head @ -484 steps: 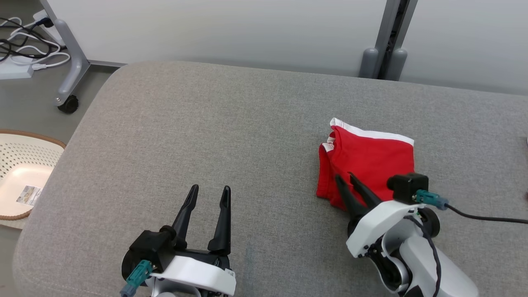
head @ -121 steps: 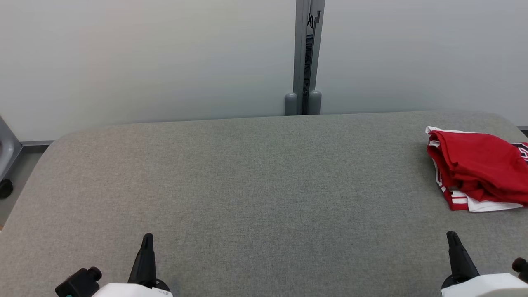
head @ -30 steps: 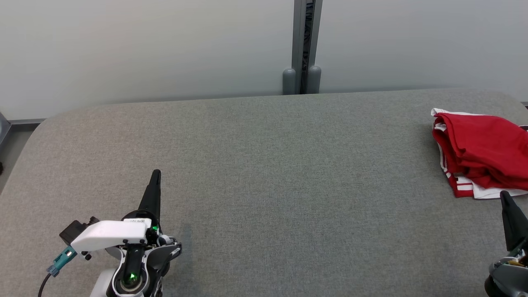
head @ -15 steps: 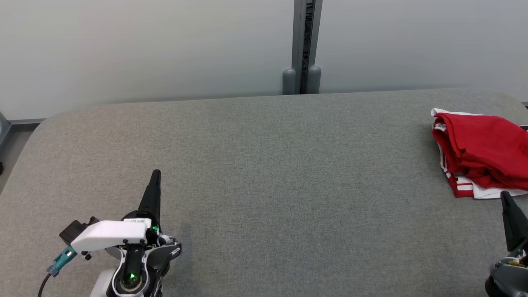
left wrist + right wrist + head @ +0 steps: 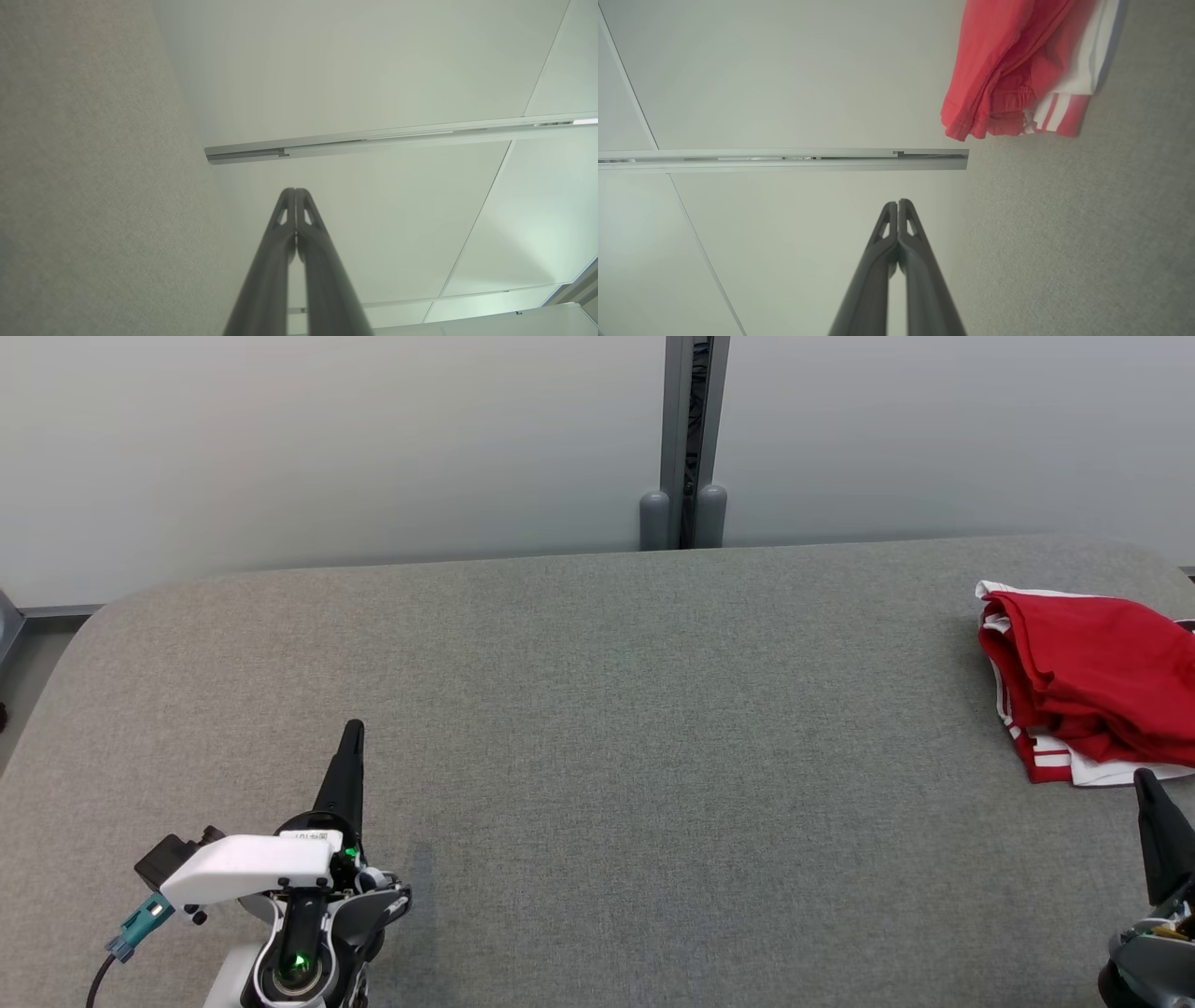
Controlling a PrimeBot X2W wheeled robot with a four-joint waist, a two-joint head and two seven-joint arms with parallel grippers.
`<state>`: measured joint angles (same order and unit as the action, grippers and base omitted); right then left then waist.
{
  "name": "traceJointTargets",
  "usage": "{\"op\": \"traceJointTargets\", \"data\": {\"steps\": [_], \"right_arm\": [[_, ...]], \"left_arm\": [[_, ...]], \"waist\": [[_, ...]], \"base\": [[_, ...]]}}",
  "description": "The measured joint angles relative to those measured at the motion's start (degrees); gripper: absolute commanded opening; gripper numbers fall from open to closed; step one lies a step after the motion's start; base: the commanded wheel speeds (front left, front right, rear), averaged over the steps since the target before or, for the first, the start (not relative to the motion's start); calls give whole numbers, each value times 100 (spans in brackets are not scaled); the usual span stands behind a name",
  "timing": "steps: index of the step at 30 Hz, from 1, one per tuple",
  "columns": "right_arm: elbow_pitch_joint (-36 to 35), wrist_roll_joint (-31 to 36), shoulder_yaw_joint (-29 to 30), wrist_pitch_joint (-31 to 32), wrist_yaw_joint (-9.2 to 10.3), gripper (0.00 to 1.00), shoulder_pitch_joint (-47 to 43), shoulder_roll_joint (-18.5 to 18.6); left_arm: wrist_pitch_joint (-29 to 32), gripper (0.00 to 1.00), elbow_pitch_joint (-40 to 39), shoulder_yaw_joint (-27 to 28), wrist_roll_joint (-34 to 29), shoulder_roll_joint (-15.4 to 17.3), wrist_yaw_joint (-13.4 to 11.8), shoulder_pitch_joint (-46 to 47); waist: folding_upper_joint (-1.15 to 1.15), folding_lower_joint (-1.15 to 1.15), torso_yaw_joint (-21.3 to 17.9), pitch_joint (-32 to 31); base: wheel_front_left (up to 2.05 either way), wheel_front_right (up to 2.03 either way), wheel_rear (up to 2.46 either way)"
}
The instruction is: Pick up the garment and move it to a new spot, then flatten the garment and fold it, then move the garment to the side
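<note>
one broad grey padded surface takes up most of the head view, running from the near edge back to a pale panelled wall, where a grey metal post marks the seam between two panels. at the surface's far right edge lies the garment, red with white trim and a red-and-white striped hem, gathered in loose folded layers, its right side cut off by the frame. that spot, well apart from the bare middle of the surface, suggests it has been folded and set aside as the task asks, though the stack looks rumpled rather than crisp. the left gripper is at the near left, far from the cloth. the left wrist view shows its two dark fingers pressed together with nothing between them. the right gripper rises at the near right corner, its tip close to the garment's near hem. in the right wrist view its jaws are likewise closed and empty, with a stretch of bare grey surface between them and the garment. with both grippers closed, empty, pointing toward the wall and set at opposite near corners, they look parked clear of the work, which would fit a task at or near its end.
</note>
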<state>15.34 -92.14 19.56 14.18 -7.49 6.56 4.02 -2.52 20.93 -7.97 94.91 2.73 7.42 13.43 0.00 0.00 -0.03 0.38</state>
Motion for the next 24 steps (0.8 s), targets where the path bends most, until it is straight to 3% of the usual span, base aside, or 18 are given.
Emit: {"op": "traceJointTargets", "data": {"steps": [24], "right_arm": [[1, 38, 31, 44, 0, 0, 15, -22]], "left_arm": [[0, 0, 0, -1, -1, 0, 0, 0]], "waist": [[0, 0, 0, 0]], "base": [[0, 0, 0]]}}
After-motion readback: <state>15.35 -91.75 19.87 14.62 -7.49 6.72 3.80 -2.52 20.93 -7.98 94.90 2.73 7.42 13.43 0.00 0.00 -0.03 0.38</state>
